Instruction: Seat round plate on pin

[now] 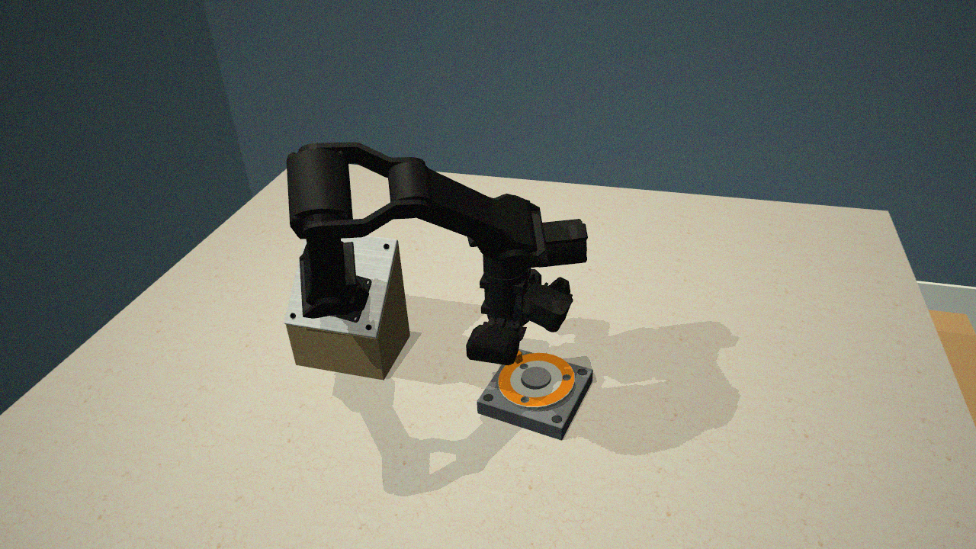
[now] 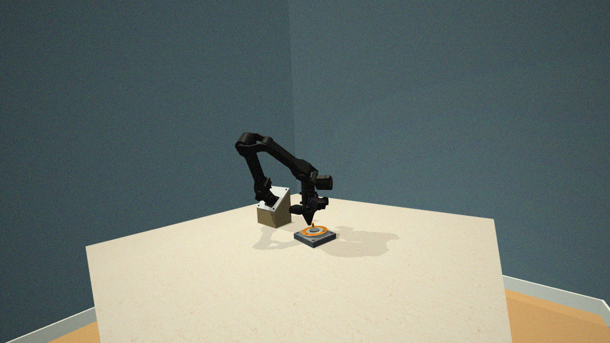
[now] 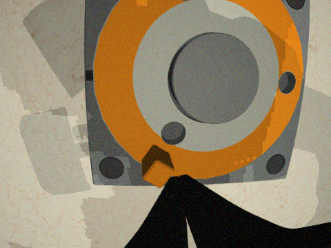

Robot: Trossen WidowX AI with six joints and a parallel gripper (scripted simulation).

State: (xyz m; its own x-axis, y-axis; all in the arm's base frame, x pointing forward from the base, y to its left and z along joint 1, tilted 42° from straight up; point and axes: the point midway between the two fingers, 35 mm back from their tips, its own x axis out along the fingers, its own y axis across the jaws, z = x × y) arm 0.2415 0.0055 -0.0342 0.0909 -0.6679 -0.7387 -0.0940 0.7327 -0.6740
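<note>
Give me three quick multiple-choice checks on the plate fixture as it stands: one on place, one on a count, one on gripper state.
1. In the wrist view, where are the gripper tips relative to the orange tab?
A. Right beside it, at the round plate rim
B. Over the centre post
C. Off the base, far from it

2. How many holes show in the plate's face?
A. One
B. Three
C. Six

3. The gripper is:
A. Open wide
B. Shut on the tab
C. Shut, holding nothing

Answers: 1 A, the tips meet just beside the tab's edge. 2 B, three round holes sit around the ring. 3 C, the fingers press together with nothing between them.
</note>
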